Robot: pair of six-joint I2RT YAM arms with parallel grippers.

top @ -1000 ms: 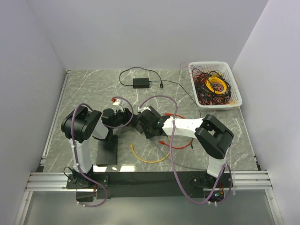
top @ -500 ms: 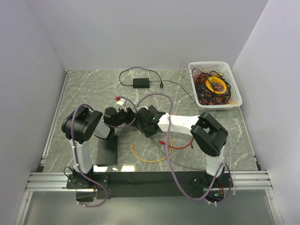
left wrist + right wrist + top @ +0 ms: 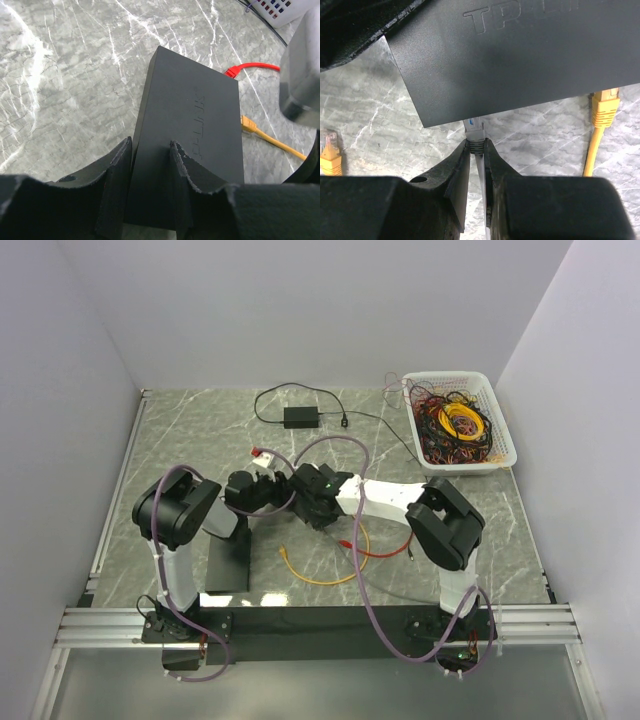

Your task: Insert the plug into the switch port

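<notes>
left arm [image 3: 178, 512]: reaches in from the left, wrist pointing at the middle of the marble table [image 3: 180, 430]
black plate [image 3: 228, 565]: flat on the table right beside that arm's lower link, honestly can't tell what it is
left gripper [image 3: 150, 150]: clamped on the near end of the switch, one finger along the side edge and the other lying over the top face
switch [image 3: 195, 110]: black tp-link box, logo side facing the left wrist cam, sitting mid-table between the two grippers
plug [image 3: 475, 131]: pale clear connector, its nose is right up against the switch's edge near one corner. the tip disappears behind that edge, so can't tell if it's actually in a port
right gripper [image 3: 476, 145]: fingers squeezed together on the back of the plug, aimed straight at the switch
right arm [image 3: 395, 502]: stretches in from the right, wrist almost touching the left one
yellow cable [image 3: 318, 580]: loose on the table in front of the grippers
red cable [image 3: 385, 552]: curled just right of the yellow one, under the right arm
power brick [image 3: 300, 417]: black, at the back of the table with its thin lead
basket [image 3: 465, 466]: white, back right corner, stuffed with tangled cables
</notes>
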